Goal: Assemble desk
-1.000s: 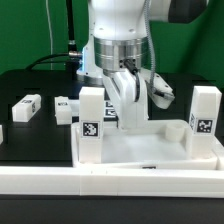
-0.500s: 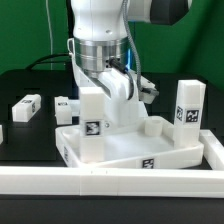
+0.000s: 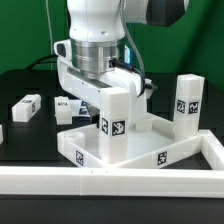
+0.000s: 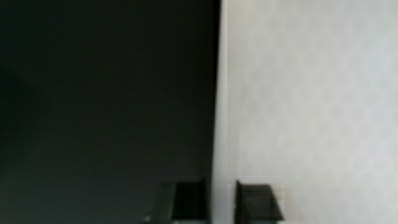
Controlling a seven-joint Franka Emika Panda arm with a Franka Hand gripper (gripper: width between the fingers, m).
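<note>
While the claw [image 4: 222, 205] pinches the desk top [image 3: 80, 150] by its rim, it spreads just below; long axis slantwise.

Exterior view faces the arm [image 3: 95, 25] from low front; wrist view hugs the desk [image 3: 85, 155] both share.
</note>
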